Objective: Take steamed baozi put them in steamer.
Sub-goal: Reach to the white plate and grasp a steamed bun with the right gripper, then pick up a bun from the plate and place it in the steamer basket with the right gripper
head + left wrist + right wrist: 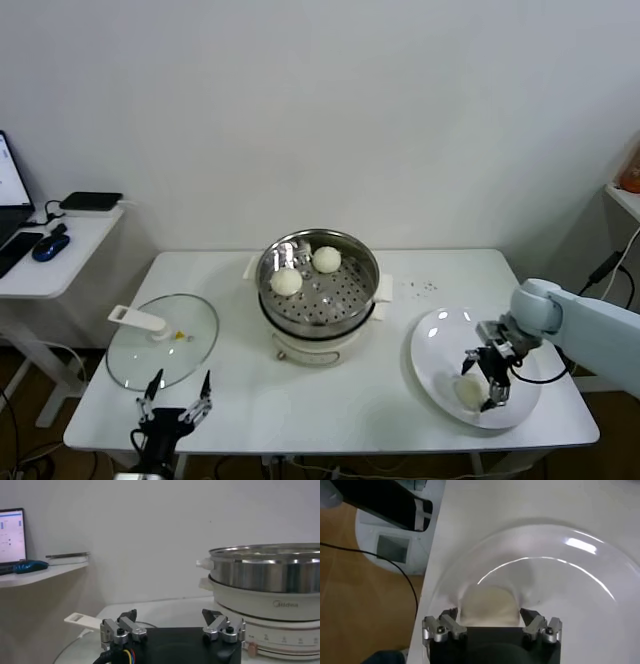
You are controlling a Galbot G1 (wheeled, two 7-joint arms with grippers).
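Baozi, cream-white, domed: three visible. Two sit on the perforated tray inside the steamer (318,290), one (326,259) toward the back, one (287,282) beside it on the robot's left. The third baozi (467,390) lies on the white plate (435,345), on its near portion.

Steamer: one, shiny steel pot on a white base, at the middle of the table (400,420), uncovered.

Glass lid (190,345) with white handle: one, flat on the table, just beyond the left gripper.

Right gripper (484,385): one, on an arm reaching in from the table's right edge, wrist angled down over the plate. Its fingers (532,622) stand wide apart, one on each side of the third baozi, which lies directly between and under them. In the right wrist view the bun fills the gap between the fingertips; whether the pads already touch it cannot be told. The bun rests on the plate. The steamer stands well to this gripper's left.

Left gripper (173,400): one, parked low at the table's near left edge, fingers spread, holding nothing. The steamer lies ahead of it and to its right.
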